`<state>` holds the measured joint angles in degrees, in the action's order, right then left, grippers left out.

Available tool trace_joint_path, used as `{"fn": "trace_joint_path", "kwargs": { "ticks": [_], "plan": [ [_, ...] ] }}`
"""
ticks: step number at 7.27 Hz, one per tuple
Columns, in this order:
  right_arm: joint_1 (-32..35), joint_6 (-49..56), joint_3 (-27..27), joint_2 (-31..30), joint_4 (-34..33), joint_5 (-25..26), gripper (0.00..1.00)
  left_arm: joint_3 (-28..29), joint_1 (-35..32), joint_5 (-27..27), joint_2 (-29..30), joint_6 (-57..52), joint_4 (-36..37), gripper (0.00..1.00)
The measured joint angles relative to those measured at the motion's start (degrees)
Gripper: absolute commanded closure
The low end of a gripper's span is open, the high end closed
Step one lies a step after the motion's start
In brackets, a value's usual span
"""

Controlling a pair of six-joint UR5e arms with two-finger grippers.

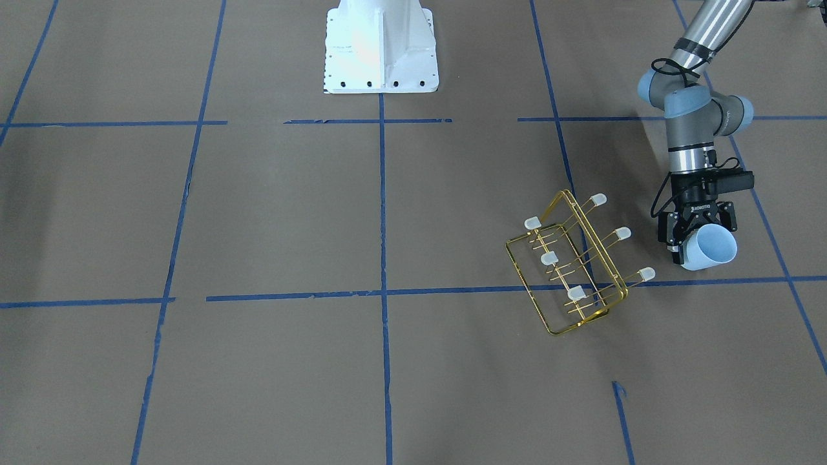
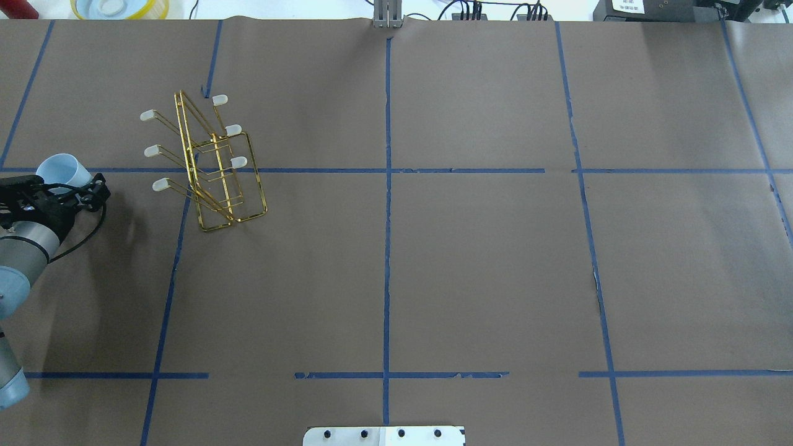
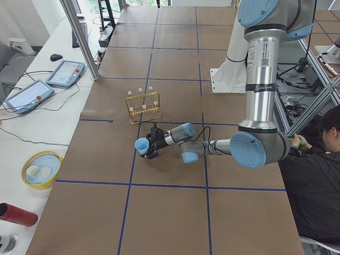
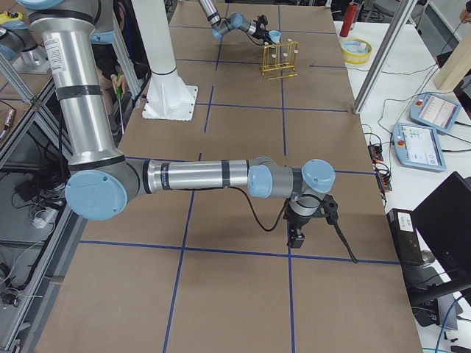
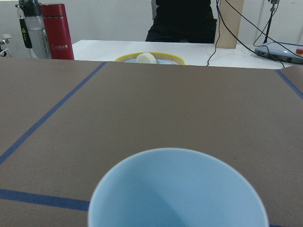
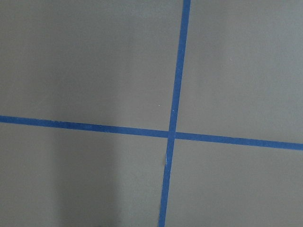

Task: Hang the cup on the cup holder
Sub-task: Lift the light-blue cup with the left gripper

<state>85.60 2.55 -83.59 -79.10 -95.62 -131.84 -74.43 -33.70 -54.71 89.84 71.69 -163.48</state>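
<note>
My left gripper [image 1: 696, 234] is open around the pale blue cup [image 1: 711, 248], which stands on the table. The cup also shows in the overhead view [image 2: 59, 170] and fills the bottom of the left wrist view [image 5: 177, 189]. The gold wire cup holder [image 1: 568, 271] stands on the table beside the cup, with a gap between them, and its capped prongs are bare; it also shows in the overhead view [image 2: 214, 167]. My right gripper [image 4: 296, 237] shows only in the exterior right view, low over bare table far from the rack; it is open.
A yellow-rimmed bowl [image 5: 149, 57] and a red bottle [image 5: 57, 30] sit beyond the table's far edge. The robot's white base [image 1: 381, 45] is at the back centre. Blue tape lines cross the brown table [image 2: 483, 260].
</note>
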Motion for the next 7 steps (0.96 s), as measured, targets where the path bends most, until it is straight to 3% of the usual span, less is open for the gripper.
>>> {"fn": "trace_joint_path", "kwargs": {
  "ticks": [5, 6, 7],
  "plan": [
    [0.0, 0.0, 0.0, 0.0, 0.0, 0.0, 0.0, 1.4, -0.4, -1.2, 1.0, 0.0, 0.0, 0.06],
    [0.0, 0.0, 0.0, 0.0, 0.0, 0.0, 0.0, 1.5, -0.4, -1.3, 1.0, 0.0, 0.0, 0.11],
    [0.0, 0.0, 0.0, 0.0, 0.0, 0.0, 0.0, 1.5, -0.4, -1.3, 1.0, 0.0, 0.0, 0.3]
  ]
}}
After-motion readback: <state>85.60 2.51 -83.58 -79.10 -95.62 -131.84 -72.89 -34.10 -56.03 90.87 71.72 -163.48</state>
